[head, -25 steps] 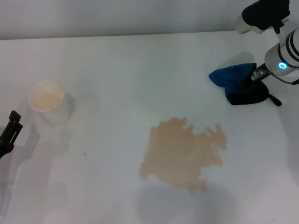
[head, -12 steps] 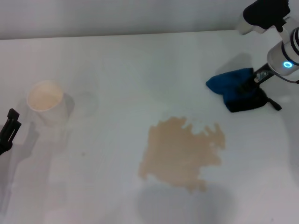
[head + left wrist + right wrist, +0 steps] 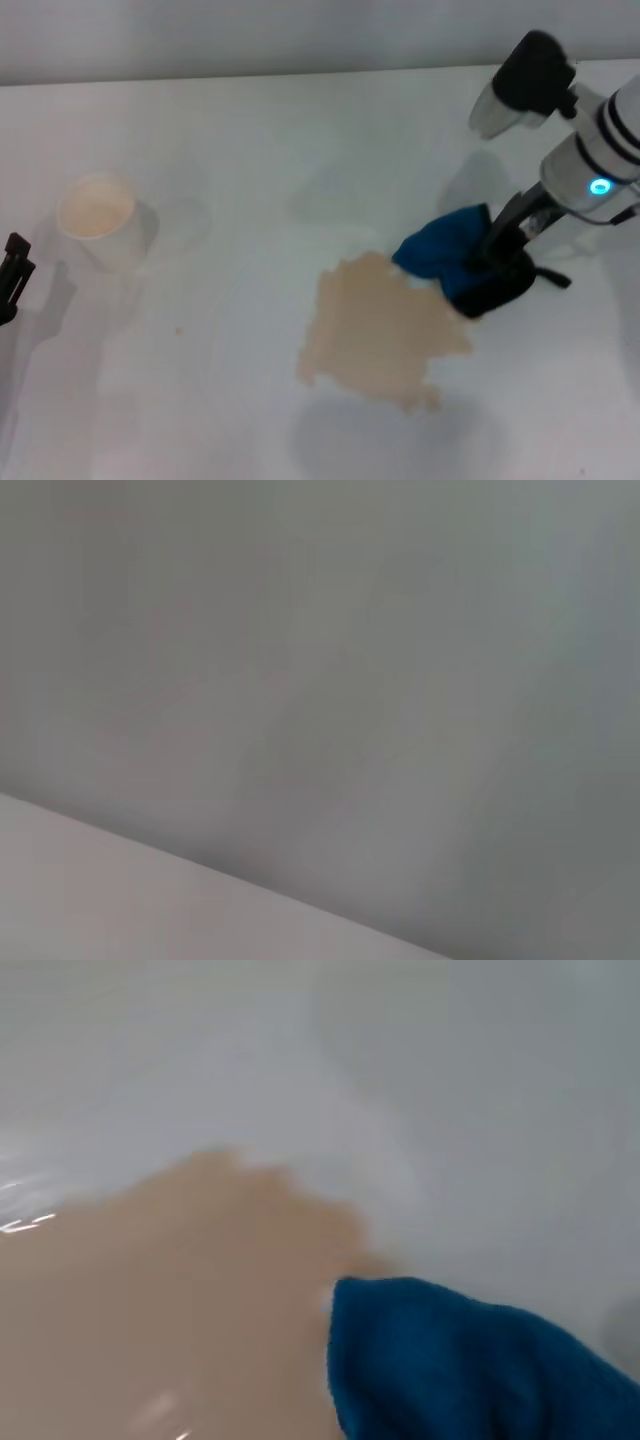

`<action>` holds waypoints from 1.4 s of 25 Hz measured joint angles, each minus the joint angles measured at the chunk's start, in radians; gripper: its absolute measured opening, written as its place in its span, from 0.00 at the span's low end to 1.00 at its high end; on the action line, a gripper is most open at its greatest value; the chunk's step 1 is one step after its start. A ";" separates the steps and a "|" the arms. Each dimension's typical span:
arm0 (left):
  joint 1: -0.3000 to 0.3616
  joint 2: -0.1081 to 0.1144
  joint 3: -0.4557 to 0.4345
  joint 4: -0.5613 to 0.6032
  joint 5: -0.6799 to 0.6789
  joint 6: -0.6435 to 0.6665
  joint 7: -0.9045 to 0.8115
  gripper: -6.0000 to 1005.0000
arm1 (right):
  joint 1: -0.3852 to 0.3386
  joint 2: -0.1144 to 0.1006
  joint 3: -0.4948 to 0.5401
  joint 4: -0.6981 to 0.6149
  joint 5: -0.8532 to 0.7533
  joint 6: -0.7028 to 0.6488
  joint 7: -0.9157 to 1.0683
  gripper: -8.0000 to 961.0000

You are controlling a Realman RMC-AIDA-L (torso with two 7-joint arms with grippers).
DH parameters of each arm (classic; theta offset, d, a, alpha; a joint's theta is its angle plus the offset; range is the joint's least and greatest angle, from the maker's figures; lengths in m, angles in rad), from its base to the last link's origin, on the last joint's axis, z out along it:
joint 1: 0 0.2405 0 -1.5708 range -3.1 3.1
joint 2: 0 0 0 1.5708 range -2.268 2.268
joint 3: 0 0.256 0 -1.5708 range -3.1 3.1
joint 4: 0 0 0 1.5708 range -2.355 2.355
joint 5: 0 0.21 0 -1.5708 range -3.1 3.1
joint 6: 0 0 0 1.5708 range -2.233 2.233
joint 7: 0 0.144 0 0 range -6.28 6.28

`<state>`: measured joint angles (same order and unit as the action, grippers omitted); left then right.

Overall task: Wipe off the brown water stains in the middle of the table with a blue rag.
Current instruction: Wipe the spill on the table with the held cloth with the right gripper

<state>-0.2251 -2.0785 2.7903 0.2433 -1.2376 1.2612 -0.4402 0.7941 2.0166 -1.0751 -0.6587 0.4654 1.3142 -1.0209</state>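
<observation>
The brown water stains point(image 3: 380, 335) form one ragged tan blotch in the middle of the white table point(image 3: 250, 160). My right gripper point(image 3: 492, 262) is shut on the blue rag point(image 3: 445, 250) and holds it on the blotch's far right edge, covering part of it. The right wrist view shows the blue rag point(image 3: 460, 1370) at the edge of the stains point(image 3: 160, 1290). My left gripper point(image 3: 12, 270) sits parked at the left edge of the table, only partly in view.
A white paper cup point(image 3: 98, 218) stands upright at the left of the table, near my left gripper. The table's far edge point(image 3: 300, 75) meets a grey wall.
My right gripper has dragged the blue rag from the far right of the table toward me and to the left, onto the stain's edge. The left gripper has slid slightly out of view.
</observation>
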 joint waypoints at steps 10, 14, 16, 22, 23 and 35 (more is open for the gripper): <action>-0.011 -0.002 0.000 0.002 -0.002 0.001 0.000 0.88 | -0.108 -0.001 -0.353 -0.133 0.220 0.162 0.014 0.07; -0.018 -0.003 0.000 0.008 -0.002 0.002 0.000 0.88 | -0.145 0.001 -0.447 -0.181 0.288 0.189 0.018 0.06; -0.021 -0.003 0.000 0.009 -0.002 0.003 0.000 0.88 | -0.162 0.004 -0.482 -0.210 0.310 0.211 0.015 0.06; -0.025 -0.003 0.000 0.010 -0.002 0.003 0.000 0.88 | -0.193 0.008 -0.624 -0.285 0.389 0.237 0.012 0.06; -0.025 -0.003 0.000 0.010 -0.002 0.003 0.000 0.88 | -0.197 0.008 -0.645 -0.295 0.405 0.232 0.011 0.06; -0.034 -0.003 0.000 0.010 -0.002 0.003 0.000 0.88 | -0.208 0.014 -0.740 -0.350 0.502 0.045 0.008 0.06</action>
<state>-0.2596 -2.0815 2.7903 0.2531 -1.2394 1.2642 -0.4402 0.5857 2.0303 -1.8154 -1.0085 0.9670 1.3595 -1.0126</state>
